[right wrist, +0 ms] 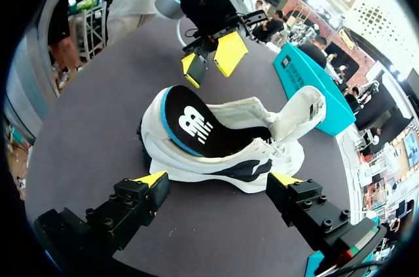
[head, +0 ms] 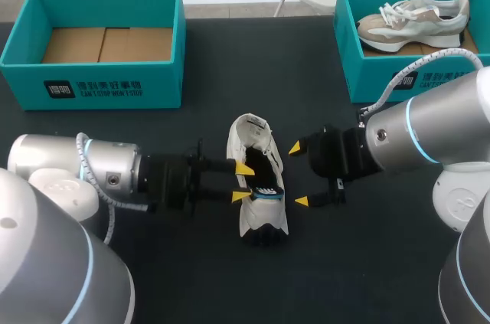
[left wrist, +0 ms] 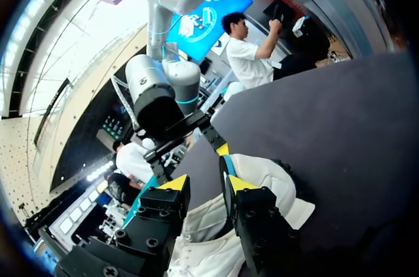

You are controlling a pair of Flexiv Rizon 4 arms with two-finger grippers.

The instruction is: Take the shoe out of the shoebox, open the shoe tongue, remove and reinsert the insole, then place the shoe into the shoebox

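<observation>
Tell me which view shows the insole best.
The right wrist view: the black insole faces the camera, its heel end riding above the collar of the white shoe. The head view shows only a dark strip with a blue edge inside the shoe; the left wrist view, just a blue sliver beside the left claw.

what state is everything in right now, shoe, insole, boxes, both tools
shoe: on the table, out of the boxes
tongue: folded back, open
insole: heel end lifted out of the shoe
left tool: open, at the shoe's heel end
right tool: open wide, beside the shoe
left shoebox: open, no lid
right shoebox: open, holds a second sneaker
</observation>
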